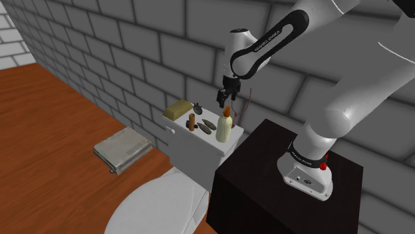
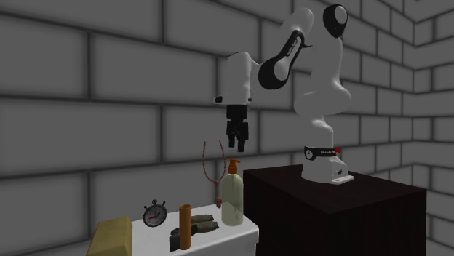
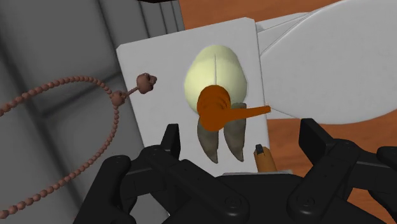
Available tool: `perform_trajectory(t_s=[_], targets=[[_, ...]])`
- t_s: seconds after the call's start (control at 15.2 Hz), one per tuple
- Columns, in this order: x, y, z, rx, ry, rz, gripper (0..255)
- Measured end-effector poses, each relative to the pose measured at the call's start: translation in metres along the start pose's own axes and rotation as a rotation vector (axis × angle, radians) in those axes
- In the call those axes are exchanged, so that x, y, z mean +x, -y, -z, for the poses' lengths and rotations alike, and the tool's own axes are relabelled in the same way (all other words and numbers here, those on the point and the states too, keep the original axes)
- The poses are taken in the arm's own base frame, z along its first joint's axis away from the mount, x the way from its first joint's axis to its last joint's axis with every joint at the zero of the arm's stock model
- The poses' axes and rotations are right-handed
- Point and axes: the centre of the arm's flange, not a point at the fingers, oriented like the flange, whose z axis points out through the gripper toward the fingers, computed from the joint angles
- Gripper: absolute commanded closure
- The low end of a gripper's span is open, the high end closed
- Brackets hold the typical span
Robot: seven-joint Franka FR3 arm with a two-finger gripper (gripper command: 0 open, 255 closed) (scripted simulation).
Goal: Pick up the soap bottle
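Gripper (image 3: 240, 137) spread above rounded cream soap bottle (image 3: 213, 71); orange pump (image 3: 215, 108), possibly plastic.

Pale upright soap bottle (image 1: 224, 128), orange pump, on white tank (image 1: 199, 147)

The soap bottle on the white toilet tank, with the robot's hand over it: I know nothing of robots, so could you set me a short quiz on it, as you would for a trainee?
1. True or false: the black two-finger gripper is shut on the pale yellow soap bottle with the orange pump.
2. What does the bottle stand on? A: the dark box stand. B: the white toilet tank lid. C: the wooden floor.
3. Fill the gap: in the second exterior view the gripper hangs ___ the bottle's pump.
Key: 1 false, its fingers stand apart and touch nothing; 2 B; 3 above.
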Motion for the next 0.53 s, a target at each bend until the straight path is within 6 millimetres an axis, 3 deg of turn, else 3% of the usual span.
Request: perform_trajectory(t_s=[0.53], targets=[[0.004,0.001,-0.046,-0.001,0.000,0.000,0]])
